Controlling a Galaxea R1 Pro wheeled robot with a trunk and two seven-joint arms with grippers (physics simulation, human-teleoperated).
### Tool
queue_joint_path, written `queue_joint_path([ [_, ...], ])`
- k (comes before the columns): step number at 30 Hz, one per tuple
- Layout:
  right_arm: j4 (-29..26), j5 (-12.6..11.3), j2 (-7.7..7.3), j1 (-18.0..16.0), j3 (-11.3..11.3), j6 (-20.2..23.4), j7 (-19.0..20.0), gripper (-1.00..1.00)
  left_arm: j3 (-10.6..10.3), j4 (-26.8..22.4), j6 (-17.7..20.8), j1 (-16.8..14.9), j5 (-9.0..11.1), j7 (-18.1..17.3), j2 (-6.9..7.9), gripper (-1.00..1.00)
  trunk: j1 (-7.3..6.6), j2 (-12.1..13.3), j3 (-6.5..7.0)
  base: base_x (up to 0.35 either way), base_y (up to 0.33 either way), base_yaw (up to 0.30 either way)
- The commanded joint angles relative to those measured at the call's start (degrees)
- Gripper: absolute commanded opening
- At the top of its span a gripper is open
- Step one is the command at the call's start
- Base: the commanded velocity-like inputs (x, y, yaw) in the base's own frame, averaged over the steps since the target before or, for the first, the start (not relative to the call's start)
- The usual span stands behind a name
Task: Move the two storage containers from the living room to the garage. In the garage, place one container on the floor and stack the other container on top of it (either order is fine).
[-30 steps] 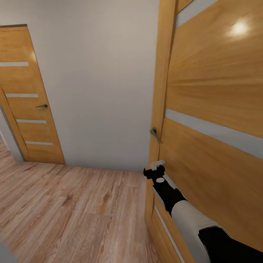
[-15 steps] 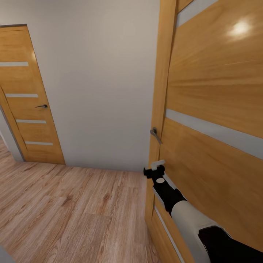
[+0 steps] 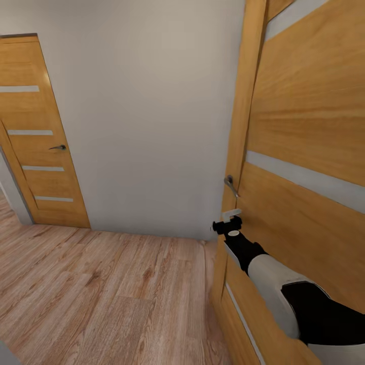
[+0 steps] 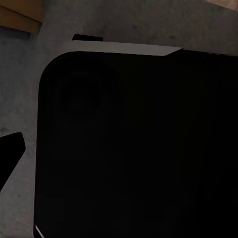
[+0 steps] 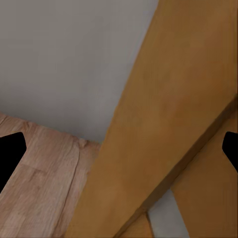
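My head view looks into a hallway with a light wood-plank floor (image 3: 101,299) and a plain grey-white wall (image 3: 152,111). At the right of the frame a large wooden door (image 3: 304,203) with pale glass strips fills the picture from top to bottom, its metal handle (image 3: 231,185) on the near edge. My right arm reaches up from the lower right corner, and its gripper (image 3: 229,222) sits just below that handle, close against the door's edge. I can't tell whether it touches the wood.

In the right wrist view the two dark fingers (image 5: 11,154) stand at opposite edges of the frame, spread wide, with nothing between them but the door's edge (image 5: 163,129), the wall and a patch of floor.

At the far left of the head view stands a second wooden door (image 3: 38,137), closed, with a small dark handle (image 3: 58,147).

The left wrist view shows a big black rounded body (image 4: 134,144) with a pale rim, over grey ground. One dark fingertip (image 4: 10,148) pokes in at the edge, so I can't tell how far that gripper is open.

I see no storage containers here.
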Motion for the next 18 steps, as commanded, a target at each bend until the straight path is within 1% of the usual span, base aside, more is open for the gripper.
queue_joint_path([
  [1,0.07,0.27,-0.37,-0.40,0.35,0.08,-0.47,1.00,0.20,-0.01,-0.13,0.00,0.43,0.01,0.00,1.00,0.00,-0.03,-0.05,0.000,0.000,0.000],
  [5,0.11,0.29,-1.35,-0.73,0.34,0.04,-0.43,1.00,0.20,-0.01,-0.13,0.00,0.45,0.01,-0.03,1.00,0.00,-0.03,-0.05,0.000,0.000,0.000],
  [8,0.12,0.28,-2.49,-1.17,0.35,0.03,-0.41,1.00,0.20,-0.01,-0.13,0.00,0.45,0.01,-0.02,1.00,0.00,-0.03,-0.05,0.000,0.000,0.000],
  [13,0.12,0.35,-6.05,-1.68,0.33,-0.16,-0.40,1.00,0.18,-0.01,-0.13,0.00,0.45,0.01,-0.02,1.00,0.00,-0.03,-0.05,0.000,0.000,0.000],
  [14,0.12,0.31,-7.04,-1.71,0.34,-0.31,-0.40,1.00,0.19,-0.01,-0.13,0.00,0.43,0.01,-0.03,1.00,0.00,-0.03,-0.05,0.000,0.000,0.000],
  [15,0.12,0.30,-7.32,-1.72,0.34,-0.36,-0.40,1.00,0.19,-0.01,-0.13,0.00,0.44,0.01,-0.03,1.00,0.00,-0.03,-0.05,0.000,0.000,0.000],
  [17,0.12,0.29,-8.57,-1.74,0.35,-0.53,-0.40,1.00,0.20,-0.01,-0.13,0.00,0.46,0.01,-0.01,1.00,0.00,-0.03,-0.05,0.000,0.000,0.000],
  [18,0.12,0.28,-8.91,-1.74,0.35,-0.56,-0.39,1.00,0.20,-0.01,-0.13,0.00,0.45,0.01,-0.02,1.00,0.00,-0.03,-0.05,0.000,0.000,0.000],
])
